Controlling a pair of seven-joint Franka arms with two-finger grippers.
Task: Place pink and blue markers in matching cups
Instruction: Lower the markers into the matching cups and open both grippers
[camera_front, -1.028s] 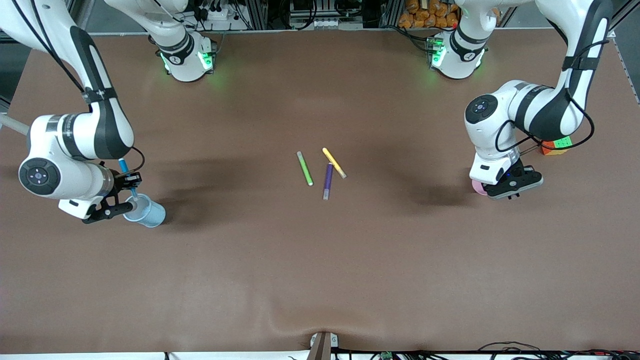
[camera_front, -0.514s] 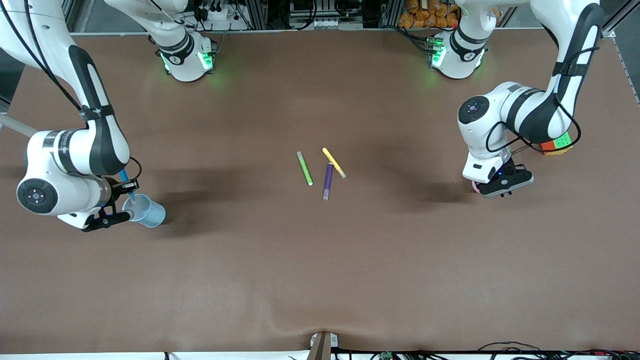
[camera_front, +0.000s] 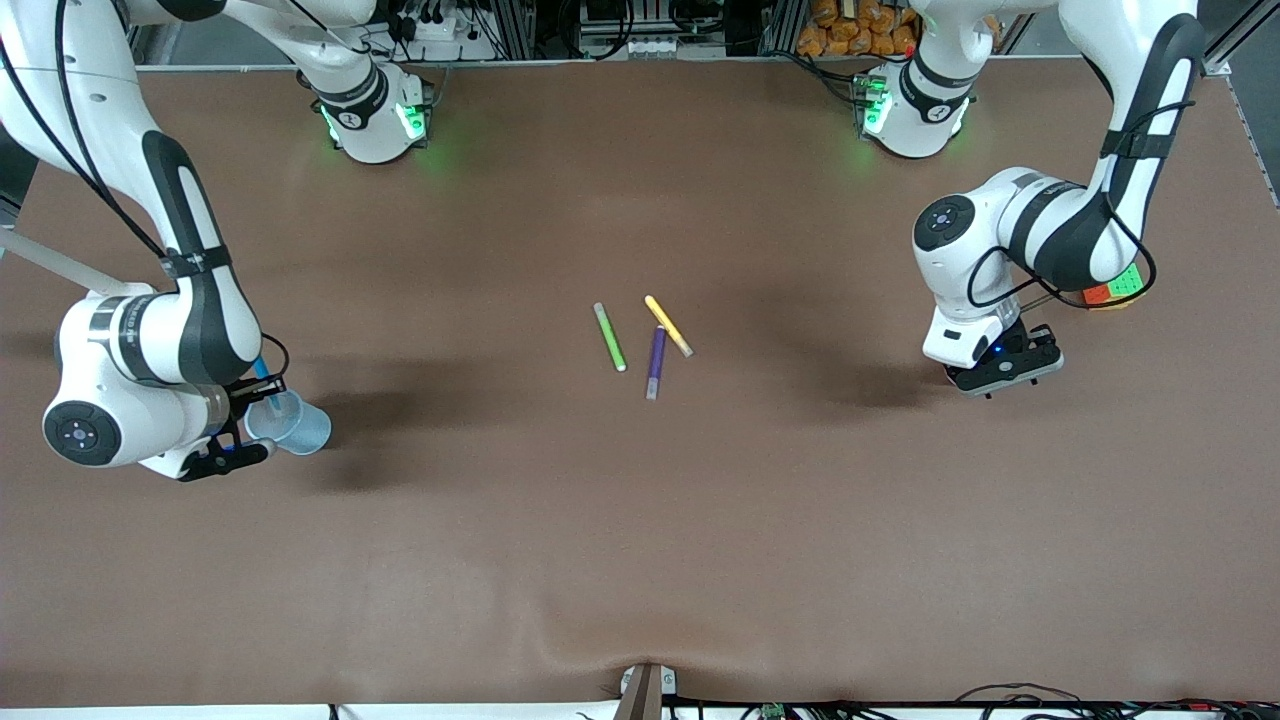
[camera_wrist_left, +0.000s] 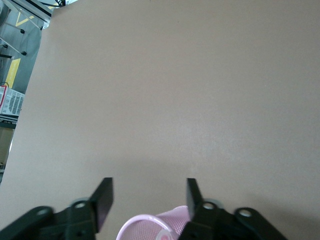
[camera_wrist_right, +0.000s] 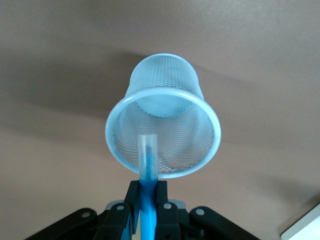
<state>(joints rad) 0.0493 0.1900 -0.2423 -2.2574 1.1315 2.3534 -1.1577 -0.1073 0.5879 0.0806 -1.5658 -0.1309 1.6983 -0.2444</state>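
Observation:
The pale blue cup (camera_front: 297, 426) (camera_wrist_right: 162, 115) stands near the right arm's end of the table. My right gripper (camera_front: 248, 398) (camera_wrist_right: 146, 192) hangs over its rim, shut on the blue marker (camera_front: 263, 372) (camera_wrist_right: 148, 177). The marker's greyish tip dips inside the rim. My left gripper (camera_front: 1002, 366) (camera_wrist_left: 147, 200) hangs open over the pale pink cup (camera_wrist_left: 150, 227), its fingers (camera_wrist_left: 103, 199) wide apart on either side of the rim. A small round end with a pink middle (camera_wrist_left: 164, 235), apparently the pink marker, shows inside that cup. In the front view the left hand hides the pink cup.
Green (camera_front: 609, 337), yellow (camera_front: 668, 325) and purple (camera_front: 655, 361) markers lie together at the middle of the table. A colour cube (camera_front: 1115, 289) sits by the left arm's elbow.
My left gripper has opened and has shifted over the pink cup, which no longer shows in the front view. My right hand has brought the blue marker's tip lower, into the blue cup's mouth.

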